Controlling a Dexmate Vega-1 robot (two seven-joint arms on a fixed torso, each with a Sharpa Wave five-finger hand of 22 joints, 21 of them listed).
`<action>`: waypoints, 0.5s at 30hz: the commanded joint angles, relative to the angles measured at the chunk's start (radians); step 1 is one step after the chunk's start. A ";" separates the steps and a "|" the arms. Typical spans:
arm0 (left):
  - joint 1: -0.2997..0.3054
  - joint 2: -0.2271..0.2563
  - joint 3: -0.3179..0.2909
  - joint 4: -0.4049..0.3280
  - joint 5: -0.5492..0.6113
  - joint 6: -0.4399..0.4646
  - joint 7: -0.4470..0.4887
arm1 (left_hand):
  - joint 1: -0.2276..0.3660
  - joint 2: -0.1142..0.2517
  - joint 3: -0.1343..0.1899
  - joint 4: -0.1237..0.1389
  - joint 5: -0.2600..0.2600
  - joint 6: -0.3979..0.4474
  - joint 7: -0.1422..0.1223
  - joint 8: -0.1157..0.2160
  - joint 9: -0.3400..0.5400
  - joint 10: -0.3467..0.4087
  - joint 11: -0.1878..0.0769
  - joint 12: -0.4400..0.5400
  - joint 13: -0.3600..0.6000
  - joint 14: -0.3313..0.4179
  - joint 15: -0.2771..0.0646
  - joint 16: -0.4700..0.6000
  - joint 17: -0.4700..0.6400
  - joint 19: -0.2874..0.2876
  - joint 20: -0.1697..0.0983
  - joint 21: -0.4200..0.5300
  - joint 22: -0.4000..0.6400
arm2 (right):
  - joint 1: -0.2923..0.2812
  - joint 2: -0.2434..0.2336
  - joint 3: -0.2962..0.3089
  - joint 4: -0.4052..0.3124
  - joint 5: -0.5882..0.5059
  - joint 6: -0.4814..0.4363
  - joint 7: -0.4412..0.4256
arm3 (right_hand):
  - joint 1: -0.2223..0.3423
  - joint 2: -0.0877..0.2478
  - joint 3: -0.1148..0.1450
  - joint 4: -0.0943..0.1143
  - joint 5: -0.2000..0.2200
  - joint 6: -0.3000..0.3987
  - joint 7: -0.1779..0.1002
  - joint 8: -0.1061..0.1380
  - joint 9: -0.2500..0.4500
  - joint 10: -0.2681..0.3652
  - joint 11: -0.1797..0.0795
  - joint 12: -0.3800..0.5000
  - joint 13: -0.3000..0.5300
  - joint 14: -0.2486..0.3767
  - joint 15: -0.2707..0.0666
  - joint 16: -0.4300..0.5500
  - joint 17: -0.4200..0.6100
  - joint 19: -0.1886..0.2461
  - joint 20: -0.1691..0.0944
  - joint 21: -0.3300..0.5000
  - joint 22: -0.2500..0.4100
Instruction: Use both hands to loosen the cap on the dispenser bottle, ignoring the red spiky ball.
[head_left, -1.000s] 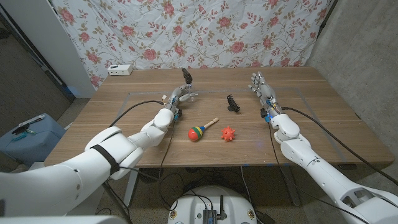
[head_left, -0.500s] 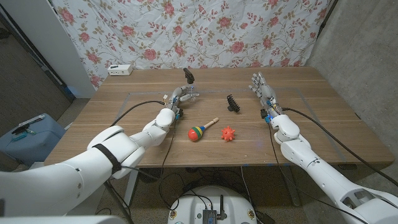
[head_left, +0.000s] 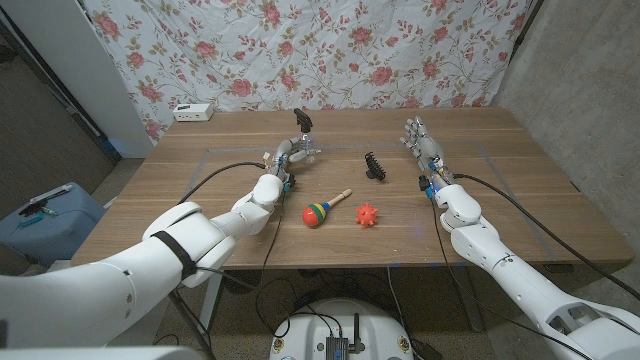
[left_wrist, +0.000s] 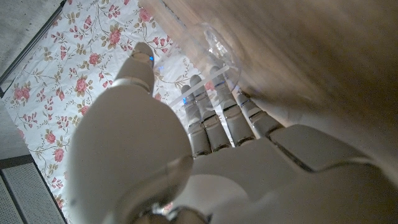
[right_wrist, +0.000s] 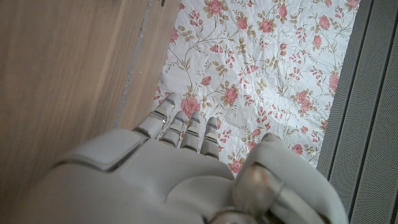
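Dispenser bottle (head_left: 303, 140) stands upper centre of the head view on the bench (head_left: 520, 180), clear-bodied with a black pump top. Left robot hand (head_left: 287, 155) curls its fingers (left_wrist: 214, 102) around the bottle's clear body. Right robot hand (head_left: 423, 145), right of centre, stands spread, holding nothing. Red spiky ball (head_left: 366, 214) lies lower centre, well apart.

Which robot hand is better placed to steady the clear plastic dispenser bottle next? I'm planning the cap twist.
Left: the left robot hand already has its fingers at the clear plastic dispenser bottle; the right robot hand stands apart from it.
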 joint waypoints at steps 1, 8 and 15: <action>-0.003 0.027 0.025 -0.015 0.053 -0.083 0.064 | 0.097 0.094 -0.005 0.000 0.009 0.084 -0.023 0.012 0.007 0.016 -0.012 0.009 0.009 0.011 -0.121 0.010 0.010 0.006 -0.088 -0.003 0.003 | 0.011 -0.006 -0.003 0.000 -0.008 -0.007 0.006 | -0.003 -0.003 -0.001 -0.006 0.000 0.010 -0.001 0.000 0.001 0.008 -0.001 -0.002 0.003 0.013 -0.012 0.005 0.002 -0.005 -0.010 0.007 0.006; 0.015 0.043 0.020 -0.042 0.089 -0.141 0.124 | 0.098 0.103 -0.005 0.003 0.012 0.093 -0.020 0.026 0.013 0.028 -0.003 0.021 0.020 0.028 -0.121 0.014 0.015 0.004 -0.087 -0.006 0.003 | 0.012 -0.019 -0.006 -0.017 -0.019 -0.022 0.001 | -0.003 -0.003 0.000 -0.006 0.000 0.011 0.001 -0.001 0.001 0.008 0.000 -0.002 0.003 0.013 -0.012 0.005 0.002 -0.004 -0.010 0.007 0.006; 0.038 0.058 0.006 -0.094 0.115 -0.157 0.142 | 0.097 0.104 -0.005 0.005 0.015 0.094 -0.020 0.035 0.018 0.028 -0.007 0.026 0.029 0.033 -0.120 0.010 0.014 0.006 -0.087 -0.008 0.002 | 0.010 -0.050 -0.010 -0.064 -0.031 -0.069 -0.002 | -0.003 -0.004 0.000 -0.007 -0.001 0.011 0.001 -0.001 0.001 0.009 0.001 -0.002 0.003 0.011 -0.011 0.004 0.002 -0.005 -0.010 0.007 0.006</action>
